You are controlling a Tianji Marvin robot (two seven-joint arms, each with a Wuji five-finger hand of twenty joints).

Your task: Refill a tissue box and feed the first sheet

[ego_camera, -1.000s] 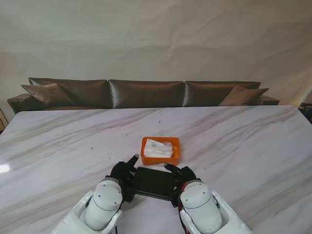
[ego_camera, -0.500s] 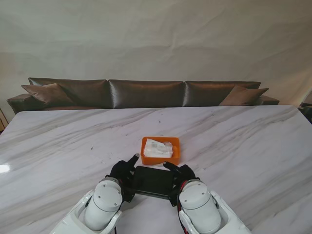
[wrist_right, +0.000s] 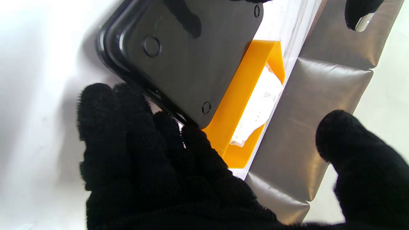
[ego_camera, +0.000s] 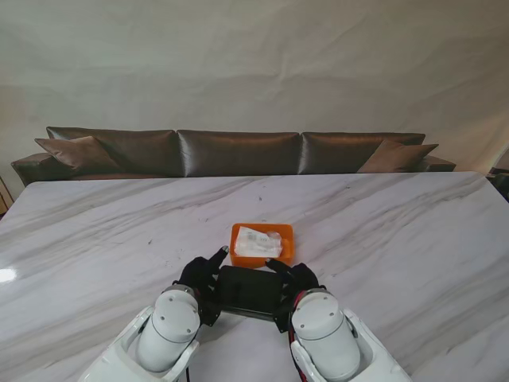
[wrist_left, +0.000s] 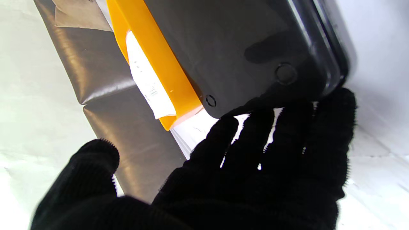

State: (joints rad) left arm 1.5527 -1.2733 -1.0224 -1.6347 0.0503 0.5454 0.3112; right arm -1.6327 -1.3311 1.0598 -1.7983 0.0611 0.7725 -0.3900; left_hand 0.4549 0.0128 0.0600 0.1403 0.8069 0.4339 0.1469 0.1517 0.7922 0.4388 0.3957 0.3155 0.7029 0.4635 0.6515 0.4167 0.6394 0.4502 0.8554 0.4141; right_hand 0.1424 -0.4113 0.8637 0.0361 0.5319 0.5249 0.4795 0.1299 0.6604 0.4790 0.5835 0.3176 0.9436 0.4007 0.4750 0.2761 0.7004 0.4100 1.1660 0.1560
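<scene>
Left robot hand and right robot hand, black-gloved, palms inward, fingers closed on short ends of black tissue box, thumbs raised. Box just nearer me than orange tray holding white tissue pack. White marble tabletop; brown sofa behind, pale wall.

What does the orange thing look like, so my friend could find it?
Look at the marble table in front of the sofa. Near its middle, just beyond the black tissue box held between the two gloved hands, sits the orange tray. It is the only bright thing there, with a white tissue pack inside.
</scene>
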